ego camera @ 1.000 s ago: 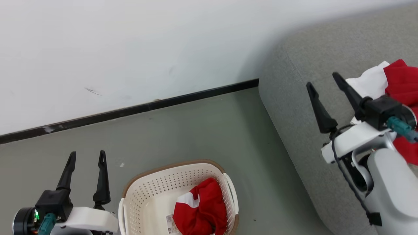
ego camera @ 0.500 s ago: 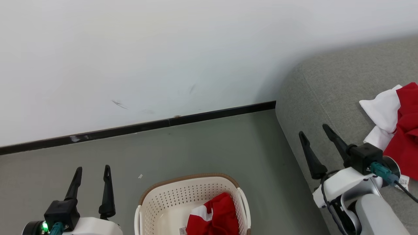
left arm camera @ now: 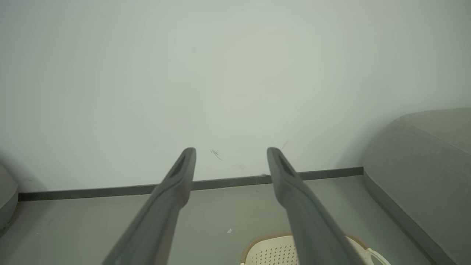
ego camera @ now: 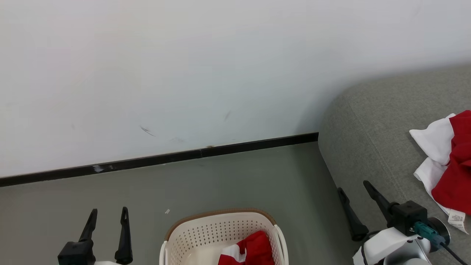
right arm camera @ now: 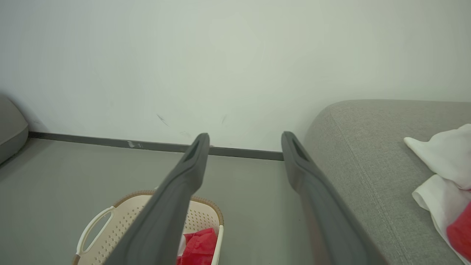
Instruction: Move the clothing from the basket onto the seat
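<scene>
The cream basket stands on the floor at the bottom of the head view, with a red and white piece of clothing lying in it. Another red and white piece, with a white label, lies on the grey seat at the right. My left gripper is open and empty, left of the basket. My right gripper is open and empty over the seat's left edge, apart from the clothing there. In the right wrist view its open fingers frame the wall and the floor between the basket and the seat.
A white wall with a black baseboard runs behind the grey floor. A small pale scrap lies on the floor near the basket. Another grey upholstered corner shows at the far left of the right wrist view.
The head camera has tilted up, so everything sits lower in the picture. My right gripper has drawn back from the clothing on the seat toward the seat's left edge. Both grippers stayed open.
</scene>
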You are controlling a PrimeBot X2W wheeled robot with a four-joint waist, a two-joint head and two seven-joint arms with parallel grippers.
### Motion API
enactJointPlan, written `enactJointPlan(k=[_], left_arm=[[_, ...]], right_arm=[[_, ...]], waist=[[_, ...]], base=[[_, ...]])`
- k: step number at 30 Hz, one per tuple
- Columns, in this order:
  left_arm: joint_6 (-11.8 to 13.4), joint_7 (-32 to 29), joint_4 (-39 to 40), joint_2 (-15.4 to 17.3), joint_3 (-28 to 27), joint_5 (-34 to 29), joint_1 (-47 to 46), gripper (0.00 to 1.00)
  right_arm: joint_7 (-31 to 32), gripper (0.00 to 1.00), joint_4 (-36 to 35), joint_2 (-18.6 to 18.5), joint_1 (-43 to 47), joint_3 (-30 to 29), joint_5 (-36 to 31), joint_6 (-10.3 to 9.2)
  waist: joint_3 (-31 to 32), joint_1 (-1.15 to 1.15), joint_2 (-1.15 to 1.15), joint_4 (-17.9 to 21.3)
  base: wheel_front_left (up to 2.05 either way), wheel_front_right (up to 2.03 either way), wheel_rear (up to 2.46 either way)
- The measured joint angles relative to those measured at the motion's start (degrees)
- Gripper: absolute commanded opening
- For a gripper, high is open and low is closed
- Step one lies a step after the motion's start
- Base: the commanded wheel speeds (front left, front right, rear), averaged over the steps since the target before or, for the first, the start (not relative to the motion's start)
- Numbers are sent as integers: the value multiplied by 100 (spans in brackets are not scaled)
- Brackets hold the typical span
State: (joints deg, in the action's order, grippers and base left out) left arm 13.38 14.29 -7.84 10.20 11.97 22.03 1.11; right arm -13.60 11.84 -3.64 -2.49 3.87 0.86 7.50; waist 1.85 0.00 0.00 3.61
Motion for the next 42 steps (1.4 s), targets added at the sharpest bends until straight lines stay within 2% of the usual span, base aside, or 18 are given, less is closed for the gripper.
enactJointPlan(k=[20,42], left_arm=[[-84,0,-89,-91,-58,1,171,100],[-202,0,-47,-96,-127,-57,176,100]], right_arm=[[-1,100,-556,86,427,19,-94,0],[48,100,-832,118,703,29,-96,0]], waist=[[144,0,0,-100],[112,0,0,-106]], base=[[0,0,0],[0,0,0]])
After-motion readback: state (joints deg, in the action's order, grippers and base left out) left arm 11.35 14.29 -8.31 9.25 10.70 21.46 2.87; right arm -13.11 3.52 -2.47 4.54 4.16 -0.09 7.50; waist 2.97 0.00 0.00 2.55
